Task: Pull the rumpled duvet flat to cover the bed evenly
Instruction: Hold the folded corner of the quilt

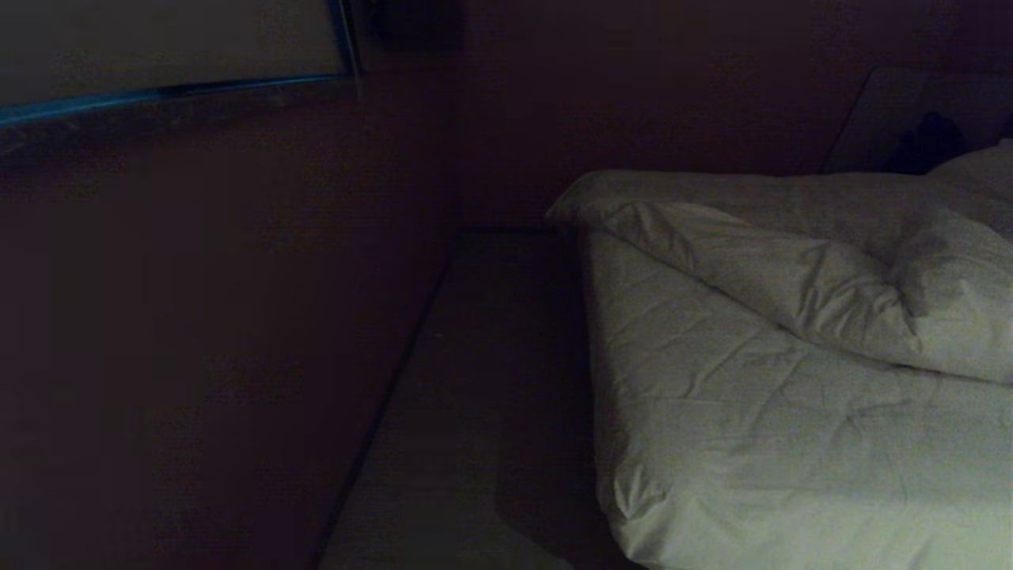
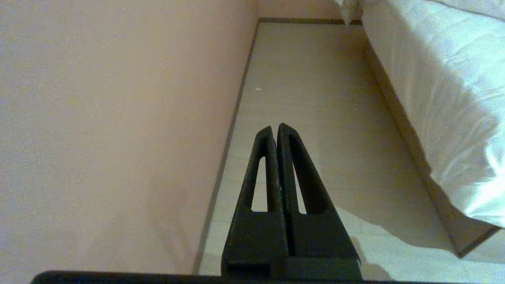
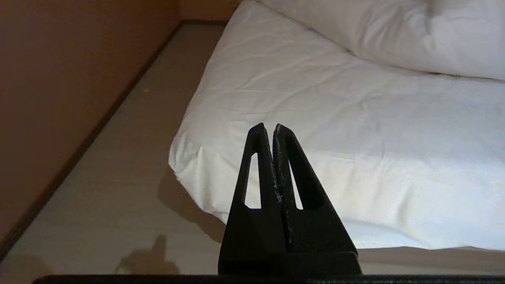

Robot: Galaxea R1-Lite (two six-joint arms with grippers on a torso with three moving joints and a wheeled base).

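My left gripper (image 2: 275, 130) is clenched on nothing, its two black fingers pressed together low in the centre of the left wrist view, hanging over the floor (image 2: 315, 98) in the aisle between the wall (image 2: 118, 118) and the bed (image 2: 414, 130). My right gripper (image 3: 267, 129) is likewise closed and empty, low centre in its own view, pointing over the near part of the sheeted mattress without touching it. Neither arm shows in the head view.

Moving outward, the bed fills the right half of the head view. Its near part is the sheeted mattress, fairly flat and creased, left bare by the duvet. Further up, in the right middle of the frame, the duvet lies bunched in a thick fold (image 1: 831, 293), running diagonally from the far left corner toward the right edge. A pillow (image 1: 981, 170) peeks in at the upper right. I can't see the right side of the bed at all.

By my reckoning the job hasn't started: nothing is gripped and the fold is unopened. What's left is nearly everything: reach in, take hold of the folded edge, draw it out so the cover lies in a single layer, then even it over the sides I can't yet check.
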